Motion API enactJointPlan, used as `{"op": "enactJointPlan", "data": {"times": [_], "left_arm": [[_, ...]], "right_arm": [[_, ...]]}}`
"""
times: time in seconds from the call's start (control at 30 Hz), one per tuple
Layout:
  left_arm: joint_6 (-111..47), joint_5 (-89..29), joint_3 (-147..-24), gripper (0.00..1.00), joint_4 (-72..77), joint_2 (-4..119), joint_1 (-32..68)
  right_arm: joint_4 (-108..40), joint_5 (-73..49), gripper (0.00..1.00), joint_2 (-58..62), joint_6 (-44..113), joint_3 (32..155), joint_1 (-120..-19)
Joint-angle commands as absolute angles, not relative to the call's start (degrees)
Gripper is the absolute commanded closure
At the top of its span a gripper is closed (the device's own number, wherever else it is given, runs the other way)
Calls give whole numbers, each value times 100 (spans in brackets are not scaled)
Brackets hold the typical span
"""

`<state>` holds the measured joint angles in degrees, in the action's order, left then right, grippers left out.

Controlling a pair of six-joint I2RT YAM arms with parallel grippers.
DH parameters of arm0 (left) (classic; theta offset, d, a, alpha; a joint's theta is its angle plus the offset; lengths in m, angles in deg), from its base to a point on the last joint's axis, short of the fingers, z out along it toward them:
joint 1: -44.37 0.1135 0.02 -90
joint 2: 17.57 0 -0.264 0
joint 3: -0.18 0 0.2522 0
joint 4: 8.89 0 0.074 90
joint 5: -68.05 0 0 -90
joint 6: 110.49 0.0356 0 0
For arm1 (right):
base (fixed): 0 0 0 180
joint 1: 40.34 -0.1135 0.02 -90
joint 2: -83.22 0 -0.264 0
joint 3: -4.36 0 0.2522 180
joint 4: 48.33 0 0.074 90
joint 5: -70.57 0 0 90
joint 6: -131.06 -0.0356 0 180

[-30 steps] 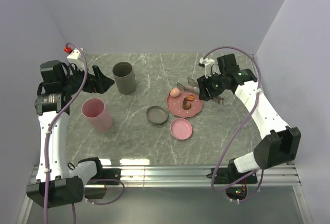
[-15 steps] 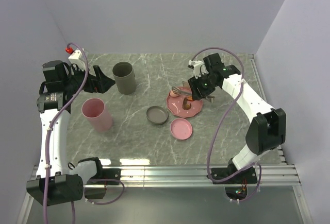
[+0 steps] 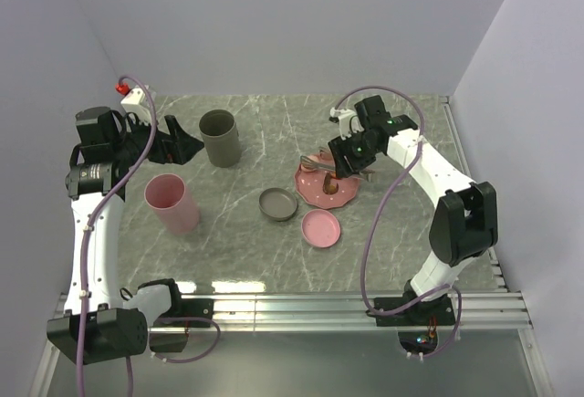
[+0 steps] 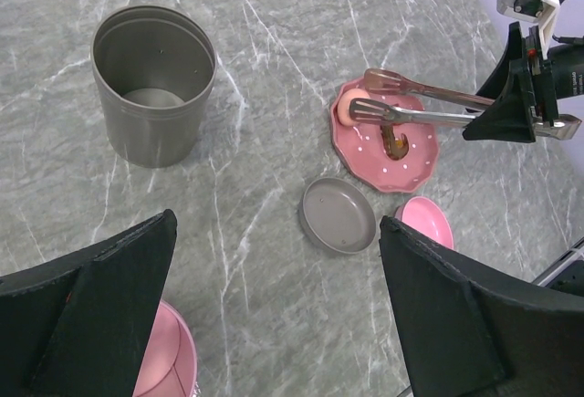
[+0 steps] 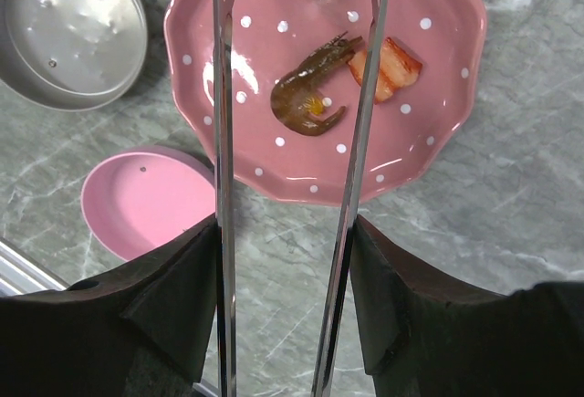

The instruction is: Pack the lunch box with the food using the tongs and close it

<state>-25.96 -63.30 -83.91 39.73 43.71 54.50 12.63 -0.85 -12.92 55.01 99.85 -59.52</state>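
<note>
The grey marbled counter [image 3: 274, 260] carries everything. The left hand [image 4: 278, 233] hangs over its far left part with its jaws spread wide and nothing between them. The right hand [image 5: 285, 224], over the right part, grips the tongs [image 4: 420, 117] by their two arms, its jaws half closed on them.

A tall grey container [image 4: 146, 137] stands upright at the far left of centre, and a pink cup [image 3: 171, 203] stands nearer, to its left. A pink dotted plate [image 5: 429, 96] sits right of centre. A round grey lid [image 4: 339, 214] lies just left of the plate's near edge, and a pink lid [image 5: 146, 201] lies just near of it.

The tongs reach leftward over the plate, their tips parted. On the plate, the peach egg-shaped piece [image 4: 347, 105] sits at the far left rim by the tips. The brown shrimp [image 5: 290, 105] lies between the two arms. One arm crosses the orange striped piece [image 5: 397, 64] beside it.
</note>
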Motion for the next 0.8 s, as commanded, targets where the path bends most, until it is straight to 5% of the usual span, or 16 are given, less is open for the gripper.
{"op": "enactJointPlan", "data": {"times": [0.0,0.77], "left_arm": [[-2673,-6405,-8354,1,3775,4325,5421],[-2629,-6361,-8425,1,3784,4369,5430]], "right_arm": [[1104,60,38,-1373,5442,10284,-6029],[876,69,39,-1689,5380,10170,-6082]]}}
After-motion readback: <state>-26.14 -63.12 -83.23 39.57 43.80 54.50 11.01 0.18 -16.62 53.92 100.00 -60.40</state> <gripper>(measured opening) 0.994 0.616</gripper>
